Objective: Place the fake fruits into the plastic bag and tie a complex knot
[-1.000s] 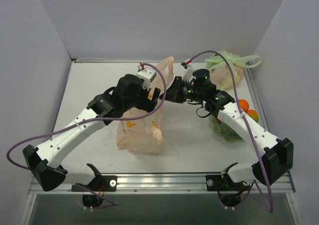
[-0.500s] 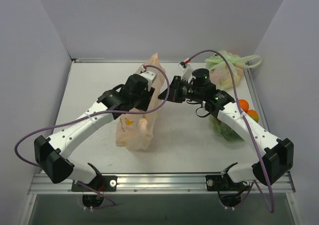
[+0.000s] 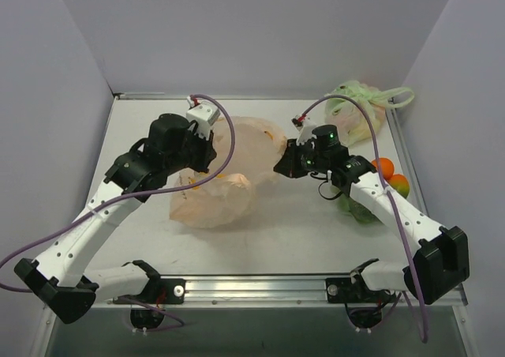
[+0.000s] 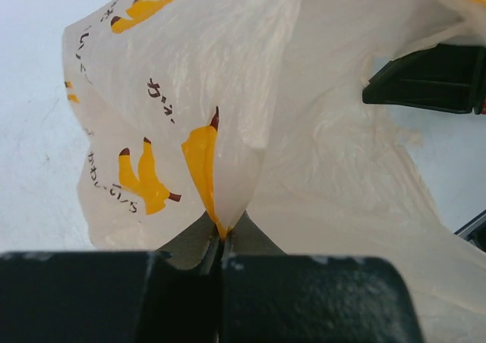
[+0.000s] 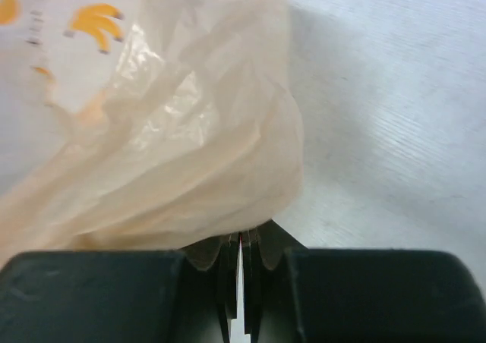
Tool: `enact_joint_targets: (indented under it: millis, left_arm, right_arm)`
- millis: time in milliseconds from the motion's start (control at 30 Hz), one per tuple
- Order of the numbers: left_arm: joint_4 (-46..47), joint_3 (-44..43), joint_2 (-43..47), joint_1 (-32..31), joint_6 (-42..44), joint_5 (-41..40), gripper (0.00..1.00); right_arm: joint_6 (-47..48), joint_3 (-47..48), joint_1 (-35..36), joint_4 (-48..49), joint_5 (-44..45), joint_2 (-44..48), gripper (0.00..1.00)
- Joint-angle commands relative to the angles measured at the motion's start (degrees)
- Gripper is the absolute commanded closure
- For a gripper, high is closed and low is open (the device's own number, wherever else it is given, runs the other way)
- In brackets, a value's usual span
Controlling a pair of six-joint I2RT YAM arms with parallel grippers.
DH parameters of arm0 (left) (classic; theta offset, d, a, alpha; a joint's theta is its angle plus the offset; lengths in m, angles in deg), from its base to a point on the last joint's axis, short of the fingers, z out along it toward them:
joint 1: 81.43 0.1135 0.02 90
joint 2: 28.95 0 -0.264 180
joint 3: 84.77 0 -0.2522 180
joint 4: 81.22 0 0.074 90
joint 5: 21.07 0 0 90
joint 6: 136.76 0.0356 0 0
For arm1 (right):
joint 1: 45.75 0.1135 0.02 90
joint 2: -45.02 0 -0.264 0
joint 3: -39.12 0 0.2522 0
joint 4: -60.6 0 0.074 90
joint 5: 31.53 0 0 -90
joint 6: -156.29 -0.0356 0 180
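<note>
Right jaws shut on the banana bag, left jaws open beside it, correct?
No. The left gripper is not open beside the plastic bag: its jaws are shut on a fold of the film, as the left wrist view shows. The right gripper is indeed shut on the bag.

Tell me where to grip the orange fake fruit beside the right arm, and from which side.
Grip the orange fruit across its widest part, coming straight down from above. It is a smooth ball on the table, so a sideways approach would likely roll it. A second fruit sits close at its near right, so avoid pinching from that side.
</note>
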Motion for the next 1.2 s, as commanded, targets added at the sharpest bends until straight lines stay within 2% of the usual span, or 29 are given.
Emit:
enact_joint_targets:
  millis: [0, 100, 133, 200, 233, 300, 333, 433, 533, 567, 767, 933, 1167]
  left_arm:
    - [2.60, 1.00, 1.69, 1.64, -0.75, 2.53, 1.00]
    - [2.52, 1.52, 1.70, 2.52, -2.51, 4.28, 1.00]
    - [2.60, 1.87, 1.61, 2.61, -3.21, 4.72, 1.00]
    - [3.30, 2.84, 1.61, 2.61, -4.80, 6.74, 1.00]
    - [3.83, 3.97, 1.52, 2.52, -5.32, 7.18, 1.00]
    - [4.62, 5.12, 1.43, 2.52, -6.21, 8.15, 1.00]
    - [5.41, 6.09, 1.43, 2.43, -6.21, 7.98, 1.00]
    - [6.47, 7.15, 0.91, 2.34, -6.03, 7.63, 1.00]
    - [7.00, 7.41, 0.47, 2.17, -5.68, 8.33, 1.00]
    - [7.09, 7.50, 0.38, 2.08, -5.50, 8.50, 1.00]
    - [7.62, 9.34, 0.73, 1.64, -5.06, 9.12, 1.00]
    - [8.05, 10.66, 1.34, 1.47, -5.41, 9.21, 1.00]
    - [7.97, 10.31, 1.52, -0.12, -5.15, 9.21, 1.00]
  right_arm:
    - [8.01, -0.19, -1.66, -0.64, 2.75, 0.08, 1.00]
    - [11.26, 1.39, -2.10, -2.93, 2.32, -0.18, 1.00]
    - [11.96, 2.09, -2.10, -3.63, 1.27, -0.27, 0.81]
    - [14.07, 4.38, -2.27, -6.35, -2.50, 0.51, 0.56]
    - [14.86, 5.26, -2.36, -7.49, -3.30, 0.96, 0.34]
    - [18.64, 8.32, -2.36, -13.11, -4.63, 1.84, 0.18]
    - [19.17, 9.47, -2.97, -15.22, -4.98, 2.80, 0.06]
    - [26.80, 12.81, -4.73, -24.62, -5.42, 5.09, 0.00]
    - [34.97, 18.96, -8.50, -37.70, -4.02, 5.36, 0.00]
    - [37.26, 20.80, -9.73, -44.87, -3.67, 5.35, 0.00]
    - [54.58, 26.09, -25.54, -63.45, -3.05, 7.46, 0.00]
    - [62.23, 23.73, -41.78, -70.25, -4.80, 9.39, 0.00]
    - [63.74, 16.78, -54.02, -69.91, -3.49, 9.58, 0.00]
